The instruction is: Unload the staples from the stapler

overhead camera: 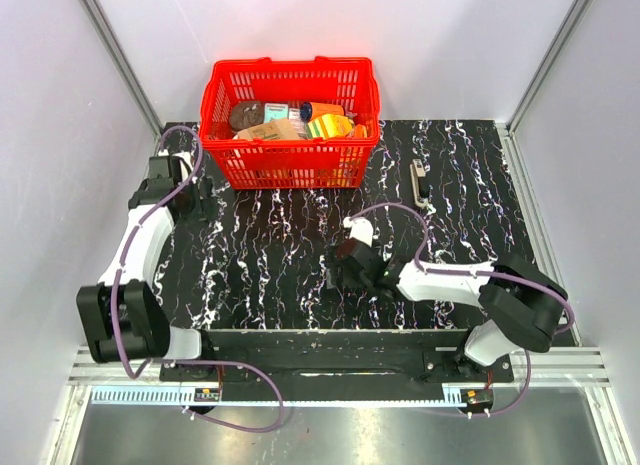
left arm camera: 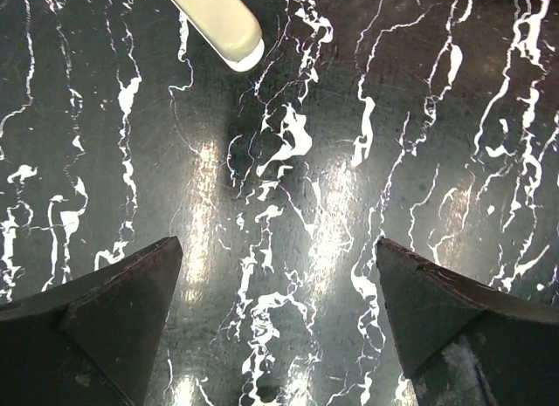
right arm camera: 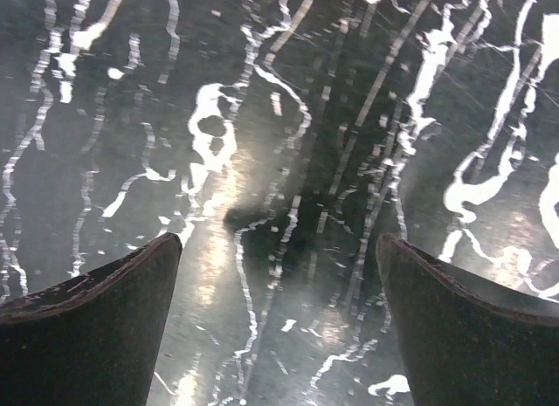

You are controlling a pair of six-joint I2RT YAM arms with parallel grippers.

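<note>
The stapler [overhead camera: 421,182] is slim and dark with a pale strip. It lies lengthwise on the black marbled table [overhead camera: 280,235] at the back right, to the right of the basket, and shows only in the top view. My left gripper [overhead camera: 206,199] is open and empty at the far left, next to the basket's left corner. In its wrist view [left arm camera: 278,275] there is only bare table between the fingers. My right gripper [overhead camera: 334,275] is open and empty low over the middle front of the table, well short of the stapler. Its wrist view [right arm camera: 278,266] shows only table.
A red plastic basket [overhead camera: 290,150] holding several packaged items stands at the back centre. A pale beige rounded object end [left arm camera: 217,24] lies ahead of the left gripper. White walls enclose the table on three sides. A metal rail [overhead camera: 330,370] runs along the near edge.
</note>
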